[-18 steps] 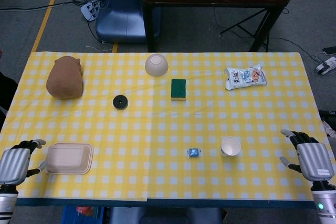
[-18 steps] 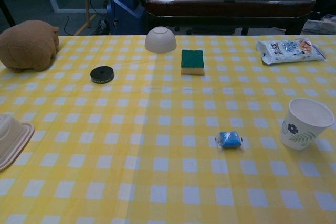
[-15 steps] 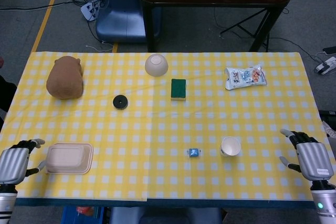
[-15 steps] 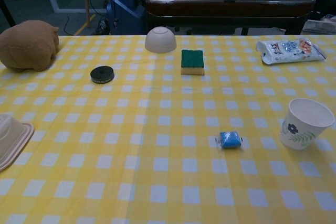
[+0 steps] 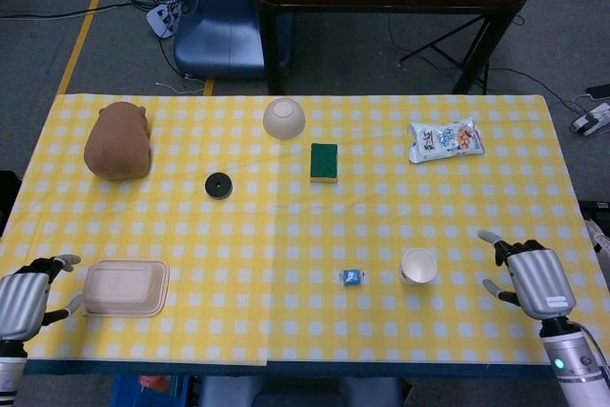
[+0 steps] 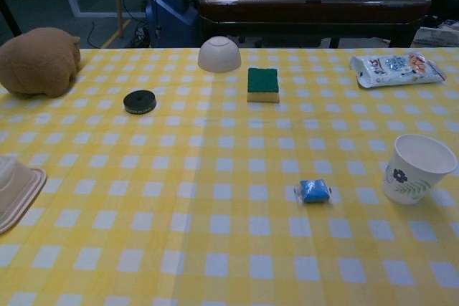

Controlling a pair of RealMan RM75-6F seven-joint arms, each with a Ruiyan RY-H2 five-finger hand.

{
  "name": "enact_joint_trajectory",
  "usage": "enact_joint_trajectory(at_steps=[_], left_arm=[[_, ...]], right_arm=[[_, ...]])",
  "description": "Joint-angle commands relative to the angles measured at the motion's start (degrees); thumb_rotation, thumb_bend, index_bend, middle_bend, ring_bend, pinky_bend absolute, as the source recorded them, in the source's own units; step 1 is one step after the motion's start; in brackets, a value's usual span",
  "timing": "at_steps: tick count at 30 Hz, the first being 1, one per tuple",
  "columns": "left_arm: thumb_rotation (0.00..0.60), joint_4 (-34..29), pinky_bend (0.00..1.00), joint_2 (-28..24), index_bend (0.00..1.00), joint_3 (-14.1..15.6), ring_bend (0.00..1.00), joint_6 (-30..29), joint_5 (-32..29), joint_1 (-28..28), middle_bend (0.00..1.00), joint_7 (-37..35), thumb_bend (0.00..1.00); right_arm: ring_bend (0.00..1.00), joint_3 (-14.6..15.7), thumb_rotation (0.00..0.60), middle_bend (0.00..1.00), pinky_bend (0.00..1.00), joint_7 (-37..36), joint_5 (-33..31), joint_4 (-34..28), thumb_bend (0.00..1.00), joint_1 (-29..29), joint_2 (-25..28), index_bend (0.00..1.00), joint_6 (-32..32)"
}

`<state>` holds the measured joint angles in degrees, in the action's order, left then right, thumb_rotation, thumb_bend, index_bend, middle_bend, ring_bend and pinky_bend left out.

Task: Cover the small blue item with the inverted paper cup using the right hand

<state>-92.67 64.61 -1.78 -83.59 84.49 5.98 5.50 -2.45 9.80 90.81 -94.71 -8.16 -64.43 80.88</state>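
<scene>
Nothing done yet. The paper cup (image 5: 418,265) stands upright, untouched, near the blue item (image 5: 352,276) at the table's front right. The right hand (image 5: 532,278), fingers apart and empty, is held beside the cup; grasping, inverting, covering remain.

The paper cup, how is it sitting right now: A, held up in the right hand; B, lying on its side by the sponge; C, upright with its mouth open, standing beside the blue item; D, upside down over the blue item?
C: the paper cup stands mouth-up on the checked cloth, apart from the small blue item, and the right hand is off to its side, holding nothing.
</scene>
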Motion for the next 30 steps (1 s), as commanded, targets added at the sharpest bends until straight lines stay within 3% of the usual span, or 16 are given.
enact_joint_trajectory(at_steps=[1, 11, 30], left_arm=[[0.6, -0.3, 0.49, -0.72, 0.4, -0.02, 0.37, -1.01, 0.55, -0.51, 0.43, -1.31, 0.22], [0.6, -0.7, 0.49, -1.81, 0.4, -0.19, 0.37, -1.83, 0.96, -0.96, 0.43, -3.41, 0.22], [0.6, -0.8, 0.49, -2.76, 0.4, -0.58, 0.37, -1.85, 0.49, -1.24, 0.43, -5.42, 0.22]], right_arm=[[0.96, 0.43, 0.6, 0.96, 0.99, 6.99, -0.27, -7.48, 0.0, -2.79, 4.37, 0.23, -5.53], [1.0, -0.92, 0.6, 1.0, 1.0, 24.03, -8.94, -17.73, 0.0, -7.74, 4.96, 0.22, -14.31], [1.0, -0.76, 0.6, 1.0, 1.0, 37.24, -20.93, -18.32, 0.0, -15.17, -1.59, 0.22, -19.7]])
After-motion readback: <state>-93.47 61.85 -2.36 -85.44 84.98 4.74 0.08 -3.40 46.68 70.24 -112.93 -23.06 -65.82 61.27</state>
